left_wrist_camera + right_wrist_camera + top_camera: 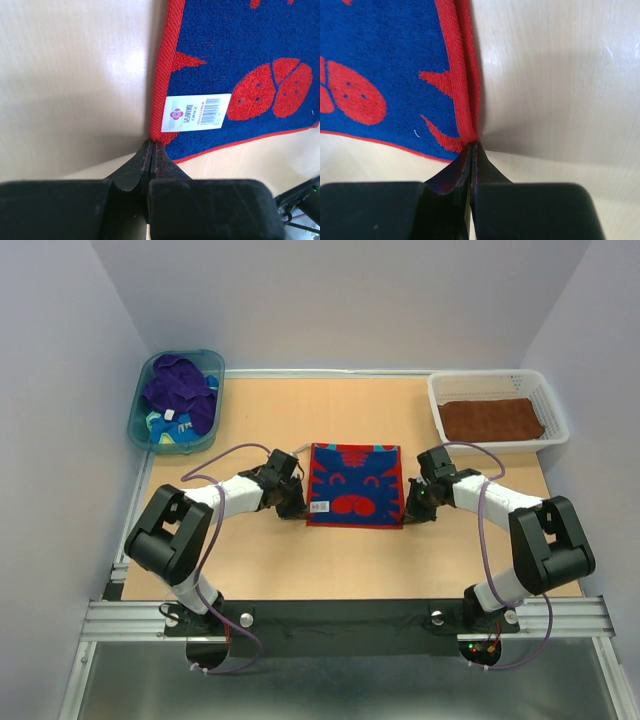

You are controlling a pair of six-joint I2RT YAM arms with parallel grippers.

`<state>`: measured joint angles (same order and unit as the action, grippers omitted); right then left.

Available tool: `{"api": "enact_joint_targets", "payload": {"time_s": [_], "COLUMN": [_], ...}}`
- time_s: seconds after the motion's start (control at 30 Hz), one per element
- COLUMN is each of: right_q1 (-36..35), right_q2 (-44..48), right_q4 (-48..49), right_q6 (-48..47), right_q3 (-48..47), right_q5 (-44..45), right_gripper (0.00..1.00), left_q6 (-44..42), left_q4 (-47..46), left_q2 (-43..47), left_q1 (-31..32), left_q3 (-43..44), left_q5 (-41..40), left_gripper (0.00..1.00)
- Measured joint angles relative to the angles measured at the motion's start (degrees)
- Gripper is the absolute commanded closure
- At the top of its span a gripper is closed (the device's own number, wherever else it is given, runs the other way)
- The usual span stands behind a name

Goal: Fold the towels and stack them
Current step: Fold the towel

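Table (260, 570) with the blue towel (355, 480) spread flat at its centre, the near hem running left to right. The cloth lies wholly on the far side of both claws, so a fold would likely carry that hem away toward the far hem. Left gripper (293, 508) is clenched at the near-left corner and right gripper (413, 510) at the near-right corner, each arm nearer its own side. In the wrist views the cloth meets the closed tips, apparently pinched, though the bite itself is hidden.
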<state>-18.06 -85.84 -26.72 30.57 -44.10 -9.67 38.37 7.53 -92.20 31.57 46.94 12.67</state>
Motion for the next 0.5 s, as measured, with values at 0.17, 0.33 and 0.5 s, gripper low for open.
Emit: {"api": "enact_joint_targets", "payload": {"time_s": [0.17, 0.33, 0.5], "right_q1": [0.0, 0.0, 0.0], "right_q2": [0.0, 1.4, 4.1], "right_q4": [2.7, 2.9, 0.5], "right_q6": [0.8, 0.6, -0.2], "right_q3": [0.8, 0.8, -1.4], "right_q5": [-0.2, 1.1, 3.4], "right_gripper": [0.99, 0.99, 0.99], "left_q6": [0.0, 0.0, 0.0], "left_q4": [-0.8, -1.0, 1.3], "left_q2": [-0.1, 0.0, 1.4], "left_q1": [0.2, 0.2, 0.2], "left_q3": [-0.1, -0.2, 0.8], "left_q5": [-0.2, -0.4, -1.2], "left_gripper": [1.0, 1.0, 1.0]}}
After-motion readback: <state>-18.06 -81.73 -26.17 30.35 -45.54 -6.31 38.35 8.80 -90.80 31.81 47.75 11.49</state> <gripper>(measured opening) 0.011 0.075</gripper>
